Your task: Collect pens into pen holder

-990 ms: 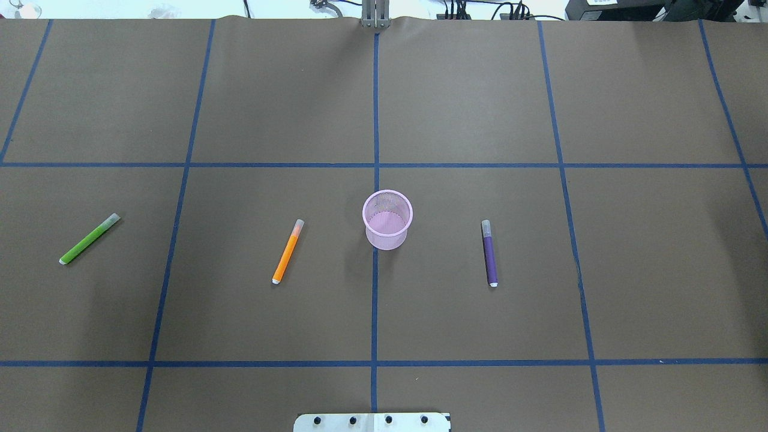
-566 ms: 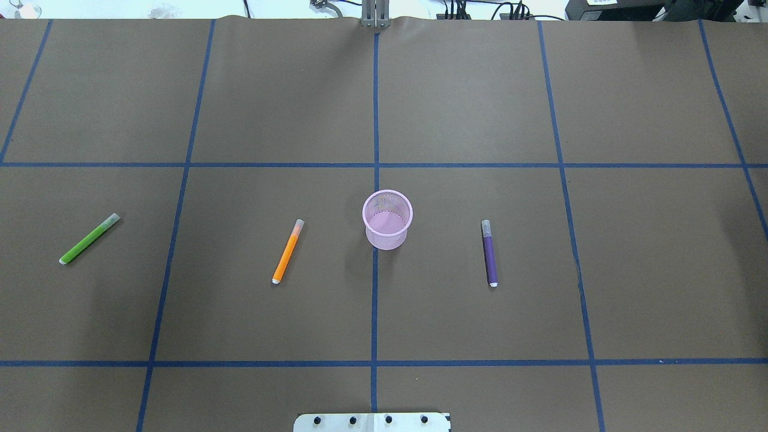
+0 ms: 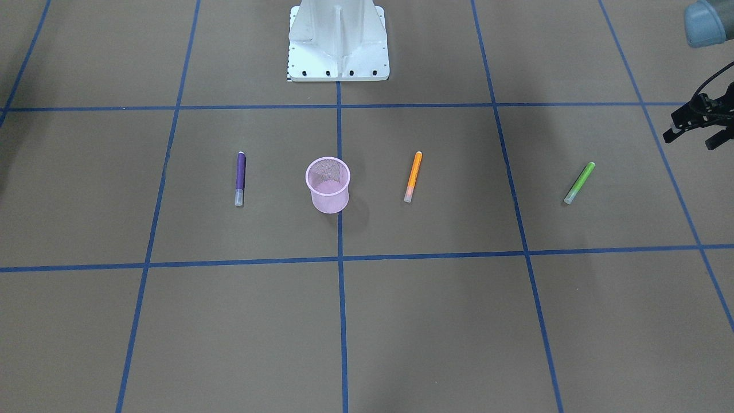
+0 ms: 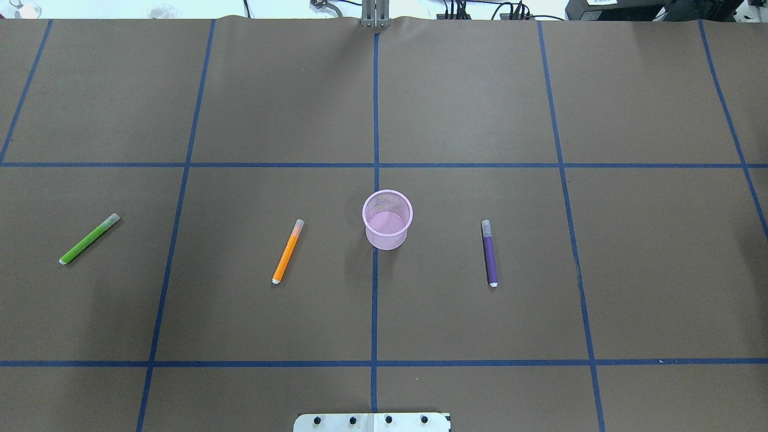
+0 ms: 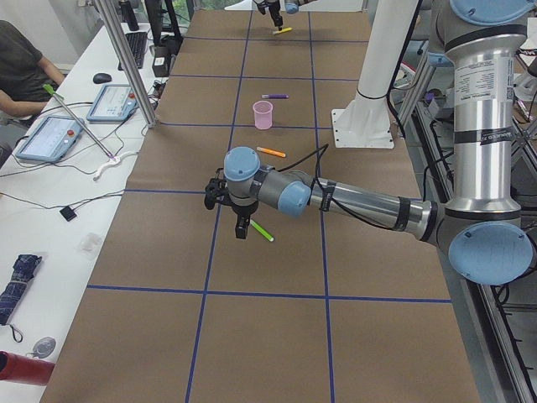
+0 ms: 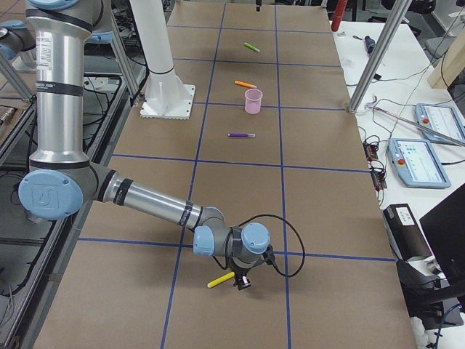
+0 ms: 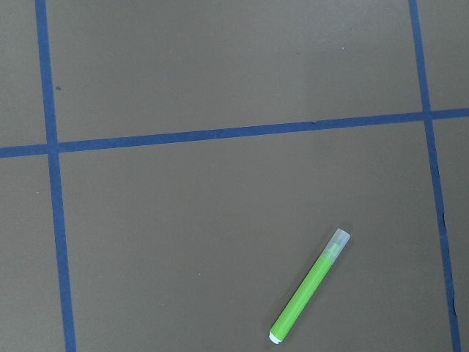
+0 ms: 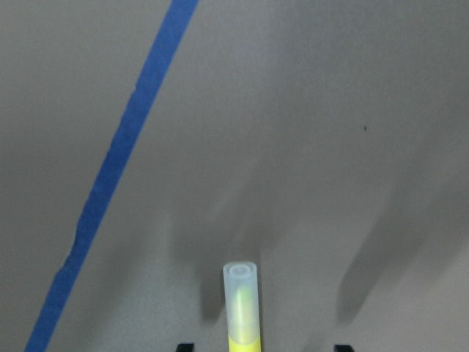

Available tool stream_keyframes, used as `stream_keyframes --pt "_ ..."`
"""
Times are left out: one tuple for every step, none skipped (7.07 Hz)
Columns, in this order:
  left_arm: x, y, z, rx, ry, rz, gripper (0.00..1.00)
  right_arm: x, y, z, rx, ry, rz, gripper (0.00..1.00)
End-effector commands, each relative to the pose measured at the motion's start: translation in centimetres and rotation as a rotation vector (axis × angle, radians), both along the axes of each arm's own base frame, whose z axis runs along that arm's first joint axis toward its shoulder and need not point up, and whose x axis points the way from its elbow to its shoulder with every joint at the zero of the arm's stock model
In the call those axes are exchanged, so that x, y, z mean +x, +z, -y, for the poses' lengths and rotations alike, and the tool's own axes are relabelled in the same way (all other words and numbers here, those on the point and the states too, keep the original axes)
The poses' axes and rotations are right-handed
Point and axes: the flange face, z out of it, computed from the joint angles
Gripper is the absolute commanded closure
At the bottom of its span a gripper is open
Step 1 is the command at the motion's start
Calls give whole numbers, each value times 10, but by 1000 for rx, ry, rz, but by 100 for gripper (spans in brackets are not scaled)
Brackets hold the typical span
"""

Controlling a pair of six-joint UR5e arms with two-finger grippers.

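Observation:
The pink mesh pen holder (image 4: 387, 219) stands upright at the table's middle. The orange pen (image 4: 288, 251) lies to its left and the purple pen (image 4: 489, 252) to its right. The green pen (image 4: 89, 239) lies at the far left and also shows in the left wrist view (image 7: 309, 285). My left gripper (image 3: 697, 129) hovers open and empty beside the green pen (image 3: 579, 183). The yellow pen (image 6: 220, 280) lies at the table's far right end. My right gripper (image 6: 245, 282) is low over it, open. In the right wrist view its fingertips (image 8: 185, 346) straddle the yellow pen (image 8: 242, 308).
The robot's white base plate (image 4: 372, 422) is at the near table edge. Blue tape lines (image 4: 375, 300) grid the brown table cover. A side bench with tablets (image 5: 50, 138), metal posts (image 5: 126, 59) and a seated person (image 5: 21, 67) runs along the far edge.

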Motion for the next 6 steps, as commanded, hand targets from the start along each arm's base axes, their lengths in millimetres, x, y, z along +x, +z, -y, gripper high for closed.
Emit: stream_keyframes --pt "0 0 0 2 0 0 0 -2 3 -4 -6 -8 0 40" --pt "0 0 0 2 0 0 0 -3 4 -5 -8 -9 3 40" --pt "0 1 0 0 0 0 0 -6 4 -7 -10 -16 2 40" --pt "0 2 0 -3 0 1 0 -9 4 -7 -10 -23 2 40" --pt "0 3 0 -3 1 1 0 -9 4 -7 -9 -24 2 47" --pt "0 4 0 -5 1 2 0 -9 5 -8 -11 -26 2 53"
